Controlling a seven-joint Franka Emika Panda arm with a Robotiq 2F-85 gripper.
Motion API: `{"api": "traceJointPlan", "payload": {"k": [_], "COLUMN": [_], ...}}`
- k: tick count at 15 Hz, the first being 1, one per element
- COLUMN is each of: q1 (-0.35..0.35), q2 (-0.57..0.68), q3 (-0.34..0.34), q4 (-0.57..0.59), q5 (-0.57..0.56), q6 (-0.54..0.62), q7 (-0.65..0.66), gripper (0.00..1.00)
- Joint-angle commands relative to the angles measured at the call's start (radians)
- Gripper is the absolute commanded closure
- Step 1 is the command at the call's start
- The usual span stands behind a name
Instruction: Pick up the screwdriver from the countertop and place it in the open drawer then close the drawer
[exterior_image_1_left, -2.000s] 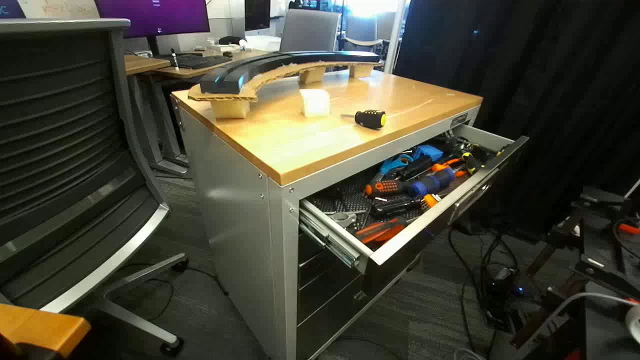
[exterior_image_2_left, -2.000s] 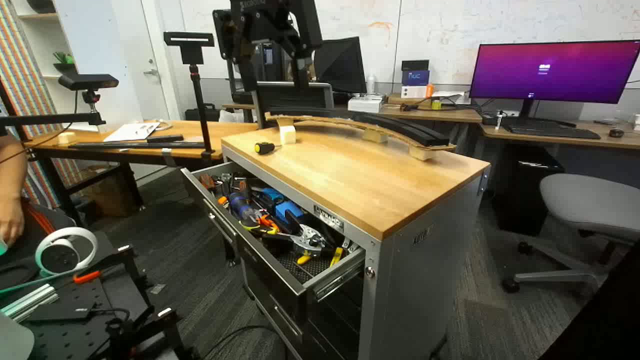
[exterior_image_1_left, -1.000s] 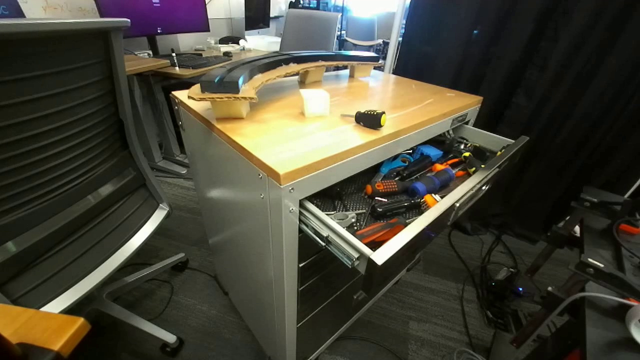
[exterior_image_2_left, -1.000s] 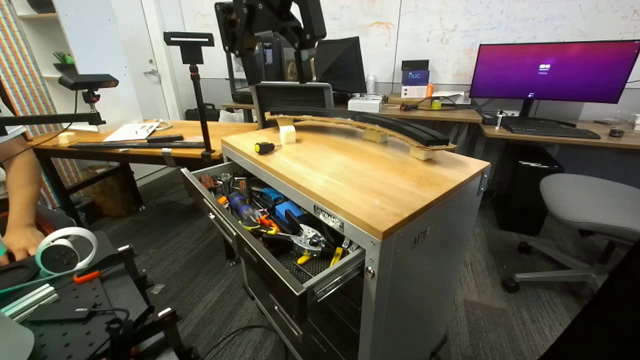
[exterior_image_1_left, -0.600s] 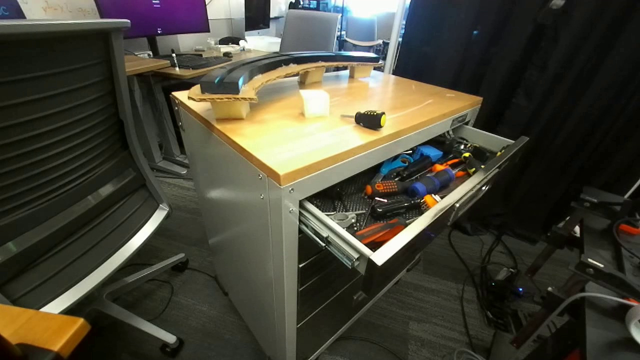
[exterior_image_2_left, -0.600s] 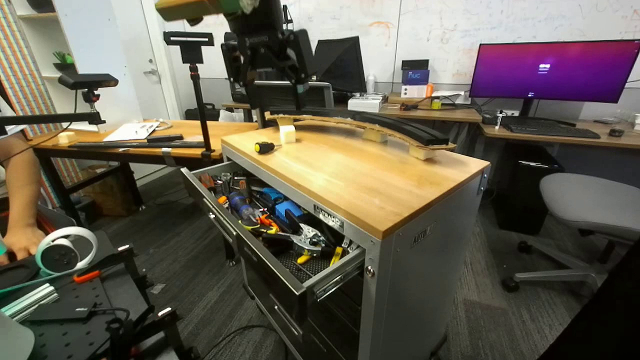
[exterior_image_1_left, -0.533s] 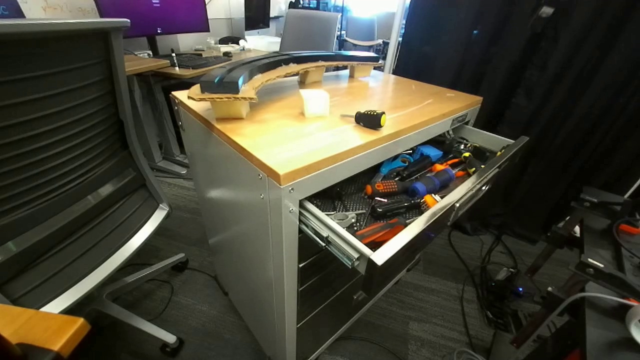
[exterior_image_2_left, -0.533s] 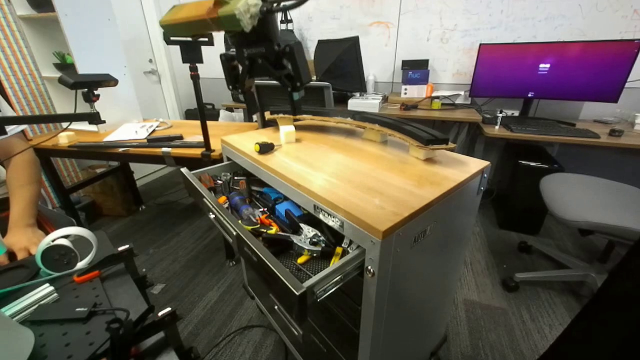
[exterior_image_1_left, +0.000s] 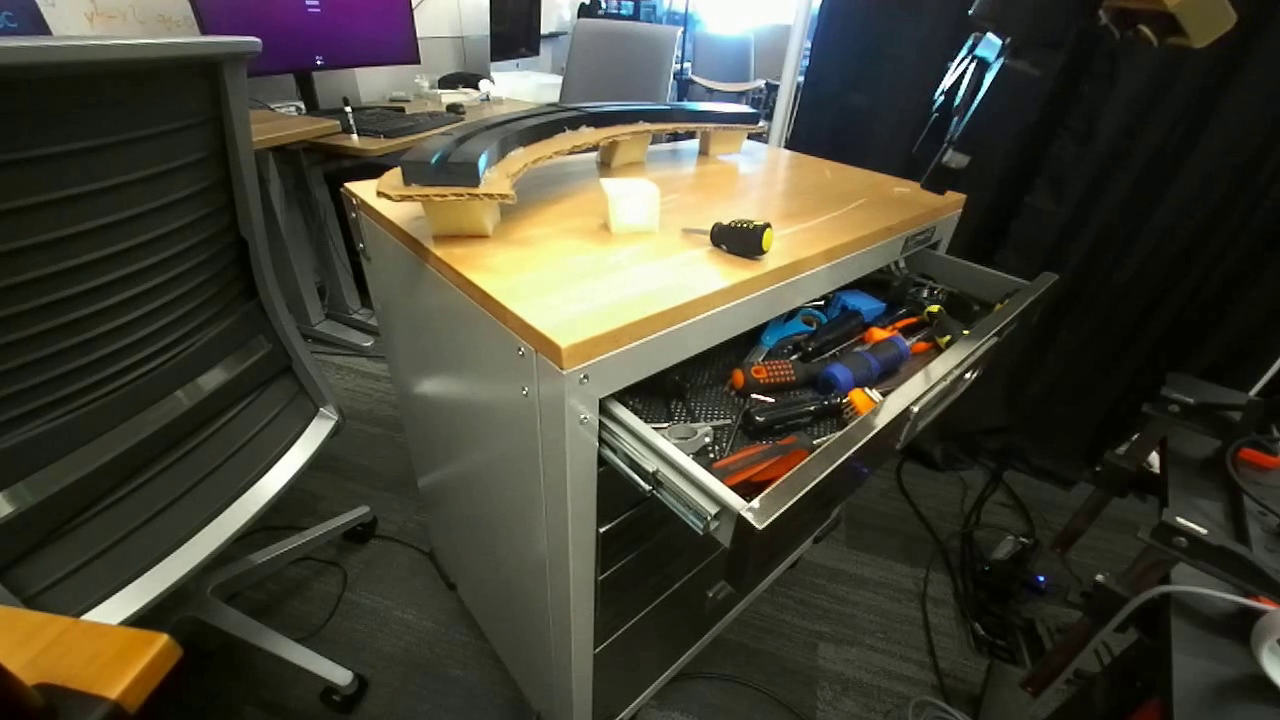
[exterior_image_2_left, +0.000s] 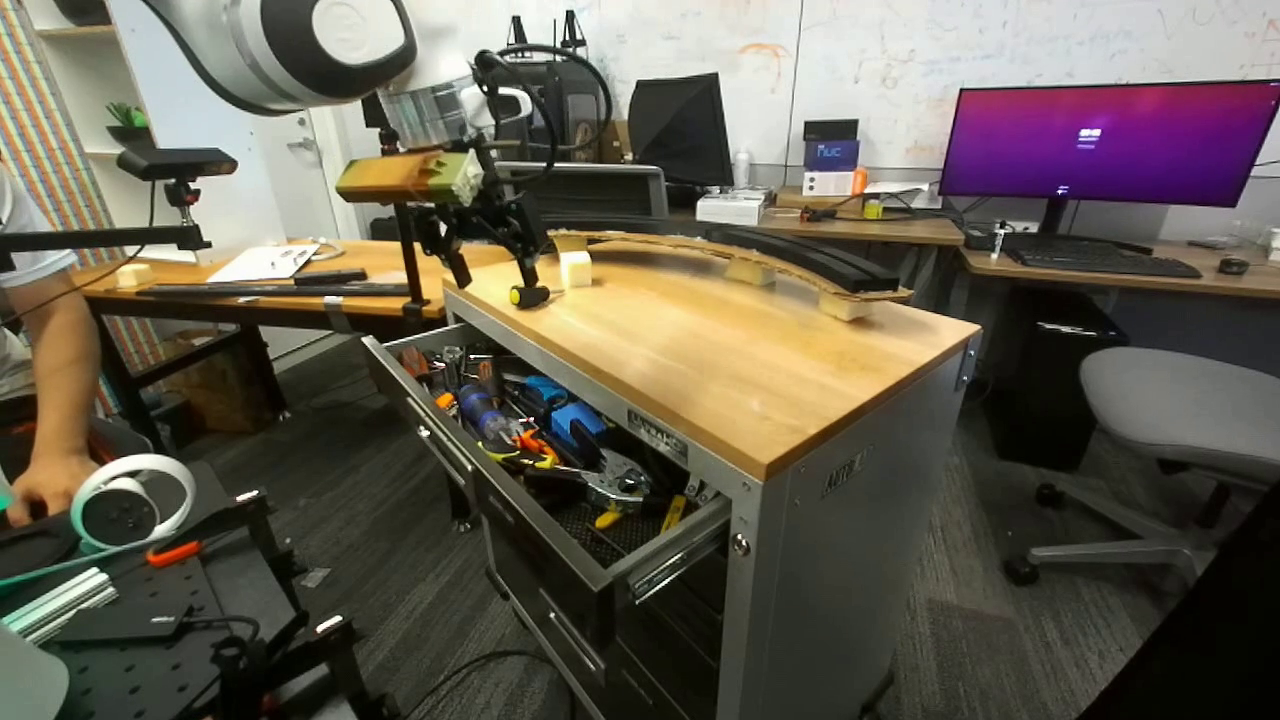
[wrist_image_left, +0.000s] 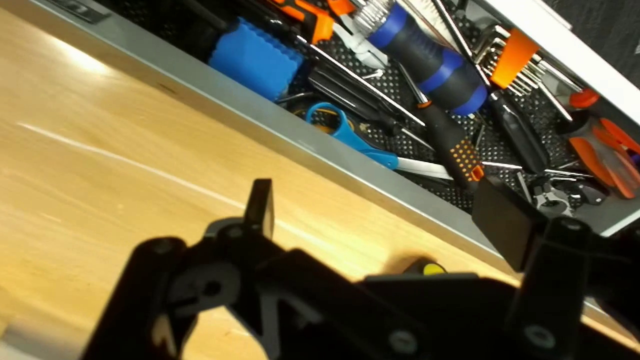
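Wrist view shows the hand (wrist_image_left: 382, 205) spread wide and holding nothing, the desk (wrist_image_left: 125, 200) and its edge lying beneath the gap. In an exterior view the screwdriver (exterior_image_1_left: 738, 239) lies on the desk, to one side of the hand and lower, clearly apart from it; from the wrist only the yellow end of its handle peeks out behind the hand's linkage. Lower than the hand and past the desk's edge, the drawer (wrist_image_left: 575, 50) stands pulled out with other tools (wrist_image_left: 430, 62) in it, so opening it should not be needed. Everything the task names is left: picking up, placing, closing. I'd judge this the approach, with the hand yet to shift over the handle and come down.
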Motion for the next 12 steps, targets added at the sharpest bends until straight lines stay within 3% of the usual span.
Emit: {"api": "traceJointPlan", "payload": {"k": [1,4,7,12], "q1": [0.013,0.007,0.018,0.050], "q2": [0.106,0.167,0.220,0.314], "q3": [0.065,0.112,0.122,0.125], "q4": [0.060,0.087,0.129,0.226], "q5": [-0.006,-0.097,-0.283,-0.397], "q6": [0.073,0.124,0.165,0.148], "q7": [0.096,0.233,0.385,0.460], "gripper": [0.00,0.00,0.00,0.00]}}
